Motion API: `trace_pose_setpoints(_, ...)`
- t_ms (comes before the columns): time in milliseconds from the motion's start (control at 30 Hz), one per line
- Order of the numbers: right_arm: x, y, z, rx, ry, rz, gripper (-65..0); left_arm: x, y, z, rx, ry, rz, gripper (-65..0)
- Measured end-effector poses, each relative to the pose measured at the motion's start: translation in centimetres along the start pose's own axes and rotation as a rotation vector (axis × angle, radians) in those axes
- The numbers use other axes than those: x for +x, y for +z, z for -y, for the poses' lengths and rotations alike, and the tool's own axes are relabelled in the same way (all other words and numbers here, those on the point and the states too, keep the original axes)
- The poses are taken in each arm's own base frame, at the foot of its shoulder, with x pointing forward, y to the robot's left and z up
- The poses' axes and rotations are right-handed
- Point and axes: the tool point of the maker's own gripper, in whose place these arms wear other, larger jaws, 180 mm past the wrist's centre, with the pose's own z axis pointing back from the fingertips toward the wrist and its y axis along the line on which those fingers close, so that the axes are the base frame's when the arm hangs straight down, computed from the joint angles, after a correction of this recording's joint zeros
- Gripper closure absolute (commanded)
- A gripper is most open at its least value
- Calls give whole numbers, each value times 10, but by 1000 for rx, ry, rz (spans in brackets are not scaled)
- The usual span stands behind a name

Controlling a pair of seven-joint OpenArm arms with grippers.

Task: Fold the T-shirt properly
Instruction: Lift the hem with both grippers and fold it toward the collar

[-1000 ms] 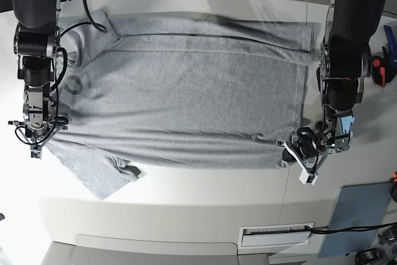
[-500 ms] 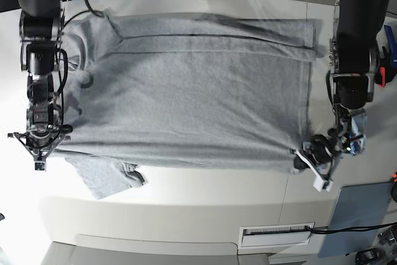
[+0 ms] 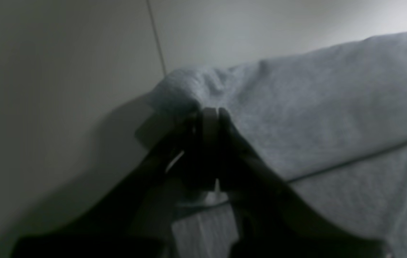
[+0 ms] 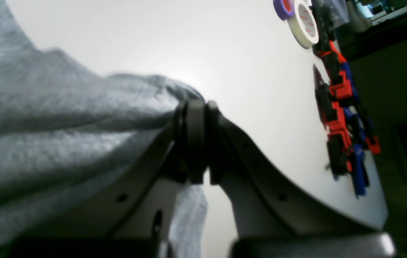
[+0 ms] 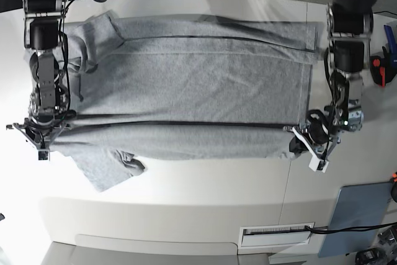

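The heather-grey T-shirt (image 5: 186,85) lies spread across the white table (image 5: 186,190), collar end at the base view's left. A dark crease runs across it near the front edge, and one sleeve (image 5: 105,167) pokes out at the front left. My left gripper (image 5: 305,143) is shut on the shirt's front right corner; the left wrist view shows the left gripper (image 3: 210,114) pinching bunched cloth (image 3: 296,107). My right gripper (image 5: 38,136) is shut on the front left edge near the sleeve; the right wrist view shows the right gripper (image 4: 196,107) clamping the fabric (image 4: 63,118).
Red and blue clamps (image 4: 343,118) and tape rolls (image 4: 302,21) lie beyond the right gripper's side of the table. More clamps (image 5: 381,66) sit at the base view's right edge. A blue-grey panel (image 5: 356,215) and a white labelled slot (image 5: 276,234) lie at the front right.
Both grippers swung out toward the front, then came back a little, still holding the shirt's front edge. The cloth now stretches taut between them with a straight crease.
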Motion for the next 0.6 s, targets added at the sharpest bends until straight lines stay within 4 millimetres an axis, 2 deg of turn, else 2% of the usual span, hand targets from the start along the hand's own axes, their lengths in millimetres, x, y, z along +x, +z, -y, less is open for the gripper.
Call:
trace_pose_setpoints(167, -12, 17, 26, -47, -59, 5, 0, 7, 23, -4, 5, 65, 108, 0)
trace_pose_setpoints(267, -13, 31, 39, -70, -75, 30, 0, -3, 35, -7, 11, 103, 125, 0)
trace_pose_setpoints(433, -17, 54, 49, -81, -72, 50, 0, -12, 53, 4, -32, 60, 152, 0)
trace_pose_setpoints(600, -33, 70, 55, -84, -57, 33, 0, -28, 69, 10, -22, 38, 144, 0)
